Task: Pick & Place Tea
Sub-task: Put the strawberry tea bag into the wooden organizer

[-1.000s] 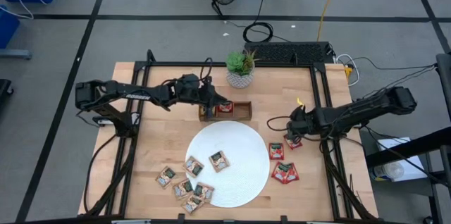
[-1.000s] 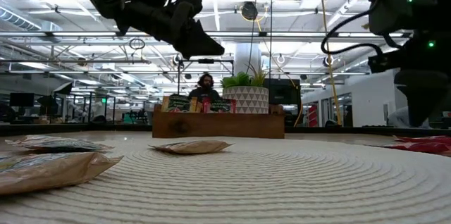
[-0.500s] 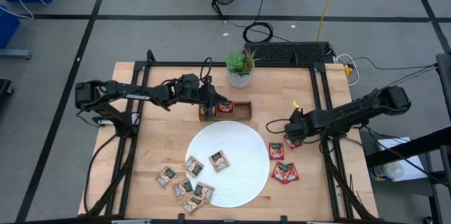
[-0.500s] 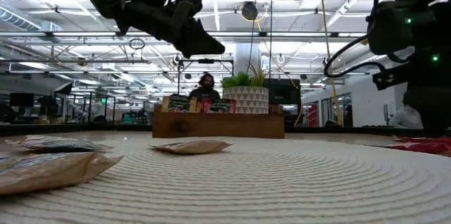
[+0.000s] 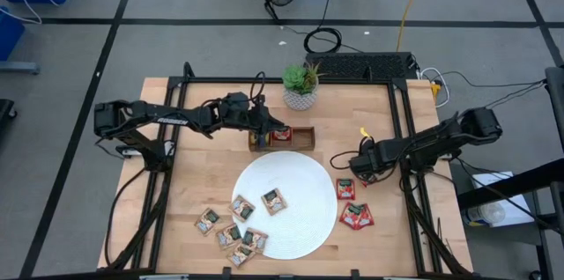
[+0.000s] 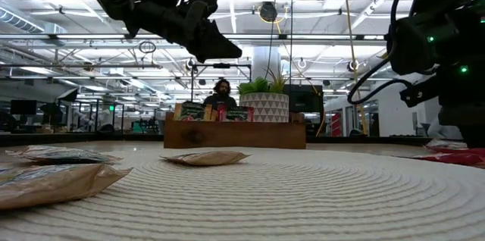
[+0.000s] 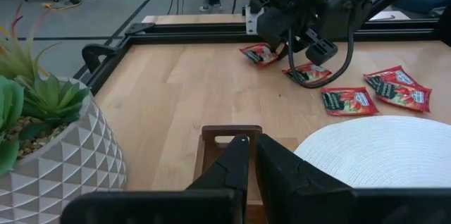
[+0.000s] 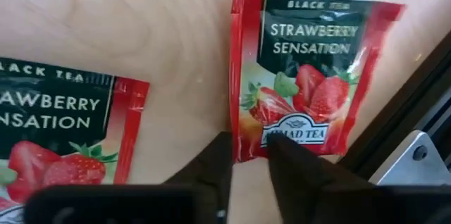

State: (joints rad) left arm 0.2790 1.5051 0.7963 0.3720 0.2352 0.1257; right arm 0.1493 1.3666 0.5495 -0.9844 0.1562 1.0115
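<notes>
Red and tan tea sachets [image 5: 357, 216] scattered flat

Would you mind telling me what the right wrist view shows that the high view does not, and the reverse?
Only the right wrist view shows the print: the red sachet at the right gripper reads "Strawberry Sensation", as does its neighbour, which is cut off at the edge.

Only the high view shows the whole layout: the white plate, the tan sachets at its lower left, the wooden tray, the potted plant, and the left gripper over the tray.

Both show red sachets on bare wood at the table's right side, with the right gripper low over them.
</notes>
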